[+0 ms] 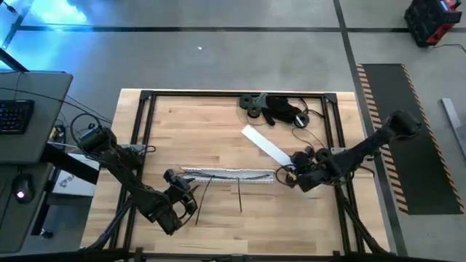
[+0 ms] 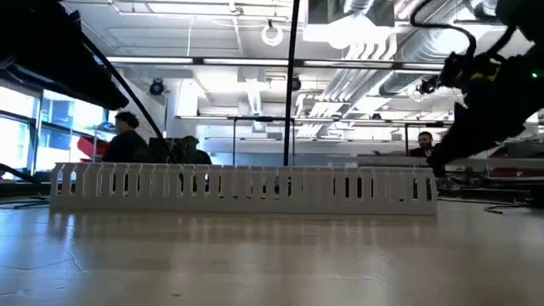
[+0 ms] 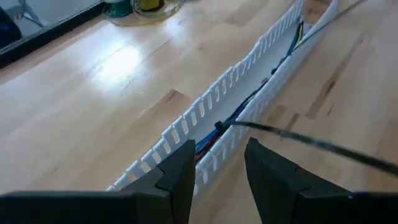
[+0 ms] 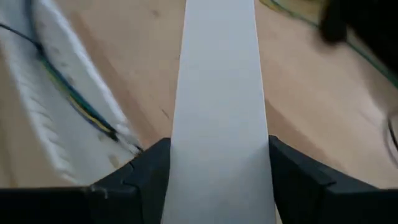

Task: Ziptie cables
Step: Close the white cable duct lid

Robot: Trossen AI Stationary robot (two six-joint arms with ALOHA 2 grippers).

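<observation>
At the slotted duct's right end, the right gripper (image 4: 214, 180) pinches the flat white strip (image 1: 265, 145).
Lower the strip squarely over the cables (image 3: 249, 102); the left gripper (image 3: 217, 180), jaws spread, hovers above the duct's left end.

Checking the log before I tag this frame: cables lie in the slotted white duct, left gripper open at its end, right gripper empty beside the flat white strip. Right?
Not quite. The right gripper is not empty: its fingers straddle the flat white strip, as the right wrist view shows. The rest holds: the cables lie in the slotted duct, and the left gripper is open at its end.
</observation>
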